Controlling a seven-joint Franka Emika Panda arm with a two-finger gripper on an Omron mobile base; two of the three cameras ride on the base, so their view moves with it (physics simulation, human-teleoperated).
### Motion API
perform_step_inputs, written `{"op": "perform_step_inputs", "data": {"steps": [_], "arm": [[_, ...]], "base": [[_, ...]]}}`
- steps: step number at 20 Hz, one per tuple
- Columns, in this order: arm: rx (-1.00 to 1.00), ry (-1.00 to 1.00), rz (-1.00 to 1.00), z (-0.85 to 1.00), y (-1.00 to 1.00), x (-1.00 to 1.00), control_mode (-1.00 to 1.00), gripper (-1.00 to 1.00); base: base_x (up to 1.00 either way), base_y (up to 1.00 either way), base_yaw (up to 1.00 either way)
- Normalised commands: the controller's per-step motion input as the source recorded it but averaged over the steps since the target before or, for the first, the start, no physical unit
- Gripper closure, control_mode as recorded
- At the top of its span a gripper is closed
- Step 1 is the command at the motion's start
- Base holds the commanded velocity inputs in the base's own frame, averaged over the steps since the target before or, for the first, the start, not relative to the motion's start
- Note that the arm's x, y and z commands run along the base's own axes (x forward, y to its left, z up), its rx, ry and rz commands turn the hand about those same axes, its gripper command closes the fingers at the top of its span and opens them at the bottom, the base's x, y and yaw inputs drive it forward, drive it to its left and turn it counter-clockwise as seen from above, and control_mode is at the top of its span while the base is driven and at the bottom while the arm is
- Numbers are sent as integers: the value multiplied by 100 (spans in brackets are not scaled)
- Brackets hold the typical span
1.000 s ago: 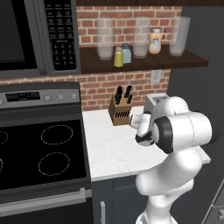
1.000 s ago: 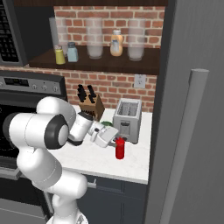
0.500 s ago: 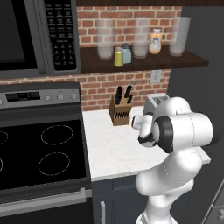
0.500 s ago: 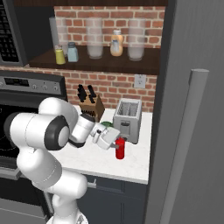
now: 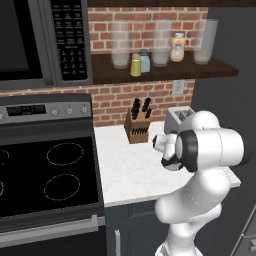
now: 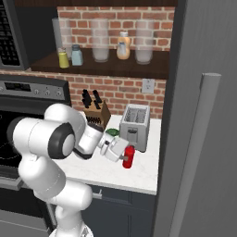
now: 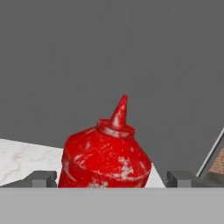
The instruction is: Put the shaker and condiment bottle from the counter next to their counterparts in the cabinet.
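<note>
Condiment bottle [image 7: 105, 155], lower centre: rigid, glossy, likely light, slippery. Upright on counter [image 7: 22, 157]. Pincer [image 7: 111, 179] released, straddling body; grip mid-body.

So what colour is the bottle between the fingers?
Bright red condiment bottle, with whitish scuffs; clearest in the hand view.

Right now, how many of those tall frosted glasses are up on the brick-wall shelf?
3 on the wooden shelf: the left glass beside the small shakers, the middle glass left of the orange bottle, and the right glass at the far end. Others may be hidden off-frame.
</note>
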Motion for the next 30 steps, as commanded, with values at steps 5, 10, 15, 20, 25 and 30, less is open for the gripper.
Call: {"op": "perform_step_inputs", "data": {"steps": [5, 10, 15, 20, 25, 30], "arm": [[0, 1, 0, -29, 1, 5, -100, 100], [0, 0, 0, -10, 0, 2, -100, 100], [0, 0, 0, 0, 0, 0, -100, 100], [0, -4, 7, 13, 0, 0, -100, 100], [0, -9, 10, 21, 0, -12, -100, 100], [0, -12, 14, 22, 0, -39, -100, 100]], "base": [[0, 0, 0], [0, 0, 0], [0, 0, 0], [0, 0, 0], [0, 0, 0], [0, 0, 0]]}}
